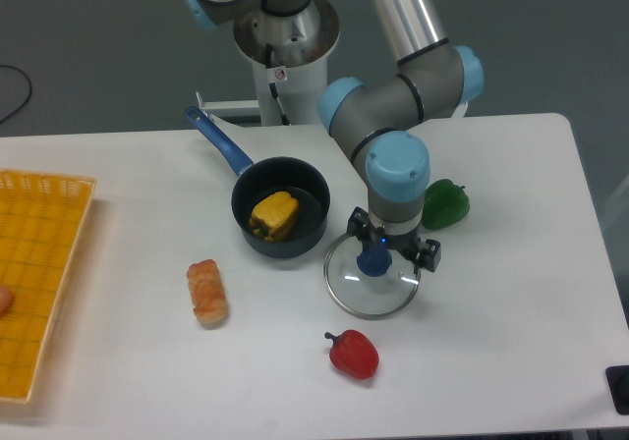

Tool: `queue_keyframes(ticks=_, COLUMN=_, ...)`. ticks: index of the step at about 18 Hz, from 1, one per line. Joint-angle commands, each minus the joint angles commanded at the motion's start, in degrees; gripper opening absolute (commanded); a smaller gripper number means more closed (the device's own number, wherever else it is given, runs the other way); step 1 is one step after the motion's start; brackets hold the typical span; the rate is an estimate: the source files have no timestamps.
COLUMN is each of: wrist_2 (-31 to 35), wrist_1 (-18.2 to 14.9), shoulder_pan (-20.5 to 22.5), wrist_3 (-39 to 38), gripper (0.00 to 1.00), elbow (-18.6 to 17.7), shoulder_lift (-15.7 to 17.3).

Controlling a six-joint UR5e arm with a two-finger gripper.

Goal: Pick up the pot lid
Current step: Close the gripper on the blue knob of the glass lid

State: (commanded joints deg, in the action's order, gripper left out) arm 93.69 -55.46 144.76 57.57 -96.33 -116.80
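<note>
Pot lid point(366, 299), glass, blue knob point(372, 261): lying on the table point(128, 361) beside the black pan point(287, 248). Gripper point(395, 242): hovering close over the knob, jaws standing apart. Risk I am watching: off-centre closing, one finger pushing the knob and sliding the lid.

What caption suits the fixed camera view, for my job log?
Open tool above the clear pot lid with its blue knob, beside a black pan holding a yellow item.

The lid point(366, 297) looks glassy and metal-rimmed, the pan point(306, 201) matt, the pepper point(354, 356) glossy.
</note>
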Motion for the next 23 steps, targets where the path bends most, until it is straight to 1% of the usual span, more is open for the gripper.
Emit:
queue_keyframes(ticks=4, wrist_2=0.35, wrist_1=-0.09, shoulder_pan=-0.7, wrist_3=0.09, gripper=1.0, elbow=-0.35, shoulder_lift=-0.62)
queue_keyframes(ticks=21, wrist_2=1.05, wrist_1=-0.26, shoulder_pan=-0.88, wrist_3=0.88, gripper=1.0, elbow=-2.55, shoulder_lift=-0.62)
queue_keyframes(ticks=23, wrist_2=1.93, wrist_1=-0.26, shoulder_pan=-0.88, wrist_3=2.19, gripper=1.0, elbow=-2.81, shoulder_lift=-0.62)
